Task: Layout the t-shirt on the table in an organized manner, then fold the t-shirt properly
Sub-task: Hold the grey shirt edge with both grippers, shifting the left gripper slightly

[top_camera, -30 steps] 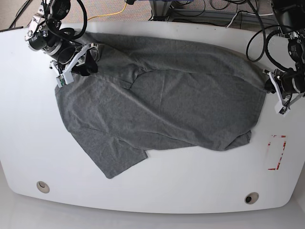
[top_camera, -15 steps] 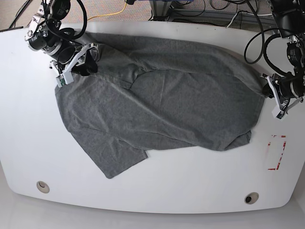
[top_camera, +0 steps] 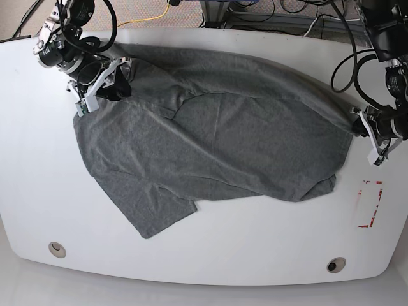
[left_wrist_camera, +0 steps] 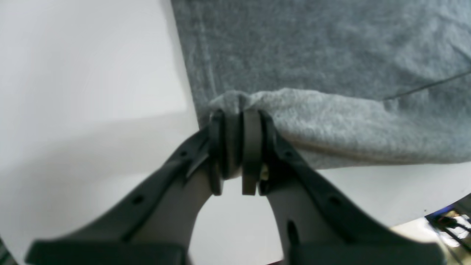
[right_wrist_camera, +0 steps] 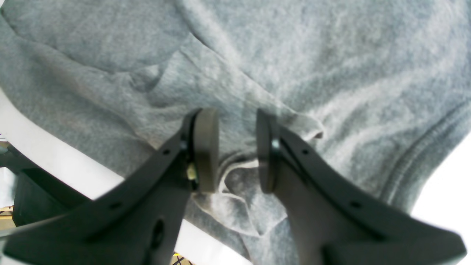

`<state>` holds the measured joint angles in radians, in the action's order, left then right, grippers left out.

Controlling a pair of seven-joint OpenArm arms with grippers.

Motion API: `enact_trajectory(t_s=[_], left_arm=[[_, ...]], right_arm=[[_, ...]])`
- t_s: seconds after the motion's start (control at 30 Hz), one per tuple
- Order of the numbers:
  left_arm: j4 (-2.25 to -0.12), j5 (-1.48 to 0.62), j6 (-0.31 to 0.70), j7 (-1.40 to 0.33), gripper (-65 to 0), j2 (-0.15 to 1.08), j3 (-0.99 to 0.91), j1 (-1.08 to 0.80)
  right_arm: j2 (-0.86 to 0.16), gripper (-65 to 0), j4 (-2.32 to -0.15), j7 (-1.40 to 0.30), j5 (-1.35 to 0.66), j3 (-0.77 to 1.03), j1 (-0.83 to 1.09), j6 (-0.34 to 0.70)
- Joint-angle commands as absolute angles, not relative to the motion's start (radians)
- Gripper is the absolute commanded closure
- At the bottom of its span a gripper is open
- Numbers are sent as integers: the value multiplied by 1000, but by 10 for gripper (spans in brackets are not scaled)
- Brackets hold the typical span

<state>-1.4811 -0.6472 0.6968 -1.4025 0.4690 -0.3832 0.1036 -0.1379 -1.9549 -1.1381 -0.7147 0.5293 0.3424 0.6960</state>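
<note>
Gripper, right (top_camera: 105, 83), at the far-left corner of the glossy white table (top_camera: 38, 159): jaws part-open astride bunched cloth, grip uncertain. Plain heather-grey t-shirt (top_camera: 217, 137) sprawled rumpled across the tabletop, neckline hidden in folds. Left gripper (left_wrist_camera: 235, 147), right edge: black pads closed, pinching the shirt's hem fold; arm cut off.

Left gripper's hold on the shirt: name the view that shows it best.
The left wrist view. There the left gripper shows close up, pads pinching a bunched edge of the shirt. The base view shows it small at the shirt's edge, the hold unreadable. The right wrist view shows only the right gripper.
</note>
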Motion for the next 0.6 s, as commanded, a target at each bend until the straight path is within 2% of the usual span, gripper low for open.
enact_trajectory(t_s=[0.0, 0.57], left_arm=[[-1451, -656, 698, -1396, -64, 487, -389, 145], [-1376, -656, 698, -1371, -64, 486, -389, 217]], right_arm=[[-148, -171, -1969, -1124, -737, 533, 340, 698], [-148, -171, -1969, -1124, -737, 533, 340, 698]])
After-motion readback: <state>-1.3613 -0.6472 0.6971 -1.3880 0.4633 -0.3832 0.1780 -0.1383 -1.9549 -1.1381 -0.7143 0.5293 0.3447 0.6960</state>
